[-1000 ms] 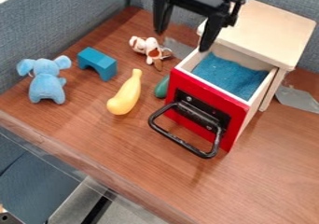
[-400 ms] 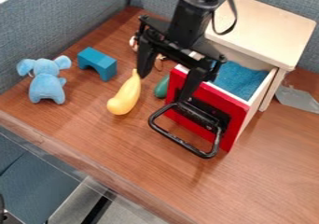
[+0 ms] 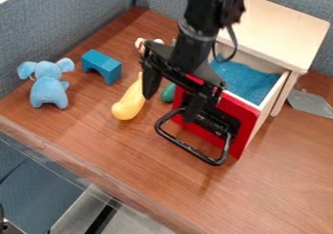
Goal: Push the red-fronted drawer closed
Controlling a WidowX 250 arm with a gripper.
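My gripper [image 3: 169,105] is open, its fingers spread apart, hanging in front of the red drawer front [image 3: 239,112]. One finger overlaps the upper right side of the yellow squash-shaped toy [image 3: 129,102]; the other is in front of the drawer's left part, near the black handle [image 3: 191,149]. Between them, a green rounded object [image 3: 168,92] lies on the table beside the drawer. Whether either finger touches anything, I cannot tell. The drawer stands pulled out of its wooden box [image 3: 280,26], with blue lining [image 3: 250,83] inside.
A blue arch block [image 3: 102,66] and a blue plush elephant [image 3: 48,86] are at the left. Partly behind the arm is a white and brown plush toy [image 3: 140,44]. Grey tape [image 3: 309,103] lies right of the box. Fabric walls border the wooden table [image 3: 130,152].
The gripper came down from the top edge, toward the drawer front and yellow toy, lowering slightly further since the middle frame. The toys and drawer look unmoved.
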